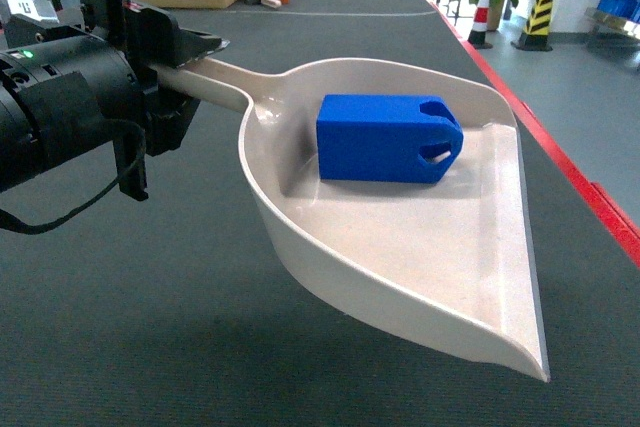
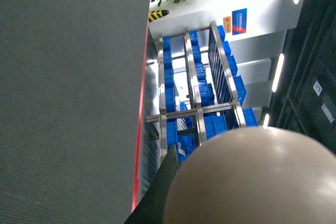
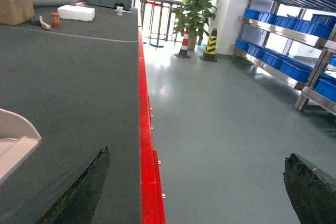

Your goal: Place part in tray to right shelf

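Across the dark grey table point(image 1: 300, 367) the left arm holds the tray point(image 1: 400, 247) lifted, its wide lip pointing near and right. The left gripper point(image 1: 185, 72) is pinched on the tray's handle at the far-left end. Inside the tray, toward its far wall, lies the part point(image 1: 388, 137), resting flat with its chamfered, cut-out end to the right.

By my reading the carrying step is in hand: the part is loaded but not yet delivered. The shelf point(image 3: 294, 35) with blue crates stands well apart, across the floor to the right, so the next move calls for turning that way while keeping the tray level so the part does not slide.

The right gripper point(image 3: 197, 187) hangs spread and empty past the red table edge point(image 3: 147, 145). The shelf's rollers cannot be made out, and the left wrist view is blocked only in its lower-right corner by the tray's handle.
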Available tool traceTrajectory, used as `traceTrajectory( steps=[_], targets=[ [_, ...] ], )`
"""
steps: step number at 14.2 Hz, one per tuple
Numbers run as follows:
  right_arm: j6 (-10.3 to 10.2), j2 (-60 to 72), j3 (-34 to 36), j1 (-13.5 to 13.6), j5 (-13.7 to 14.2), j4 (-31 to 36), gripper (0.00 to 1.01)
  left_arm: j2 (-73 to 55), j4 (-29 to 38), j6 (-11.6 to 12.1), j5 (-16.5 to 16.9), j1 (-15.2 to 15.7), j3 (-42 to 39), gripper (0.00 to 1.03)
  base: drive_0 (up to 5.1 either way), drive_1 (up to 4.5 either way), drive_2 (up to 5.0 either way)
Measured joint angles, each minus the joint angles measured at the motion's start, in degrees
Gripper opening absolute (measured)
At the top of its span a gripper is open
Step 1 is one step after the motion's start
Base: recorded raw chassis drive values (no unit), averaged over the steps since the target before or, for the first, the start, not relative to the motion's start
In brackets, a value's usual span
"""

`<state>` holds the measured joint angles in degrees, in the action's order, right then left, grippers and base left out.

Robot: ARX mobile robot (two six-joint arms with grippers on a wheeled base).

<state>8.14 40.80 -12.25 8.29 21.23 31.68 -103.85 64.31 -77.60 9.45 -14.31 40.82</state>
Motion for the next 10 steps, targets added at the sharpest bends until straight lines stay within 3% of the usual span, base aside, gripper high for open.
traceTrajectory(
  steps=[10],
  targets=[
    [-0.2,0.1,0.0,0.0,0.0,0.0,0.98,0.2,0.0,0.0,0.0,0.0,0.0,0.12,5.0,-2.4,-2.4]
  ],
)
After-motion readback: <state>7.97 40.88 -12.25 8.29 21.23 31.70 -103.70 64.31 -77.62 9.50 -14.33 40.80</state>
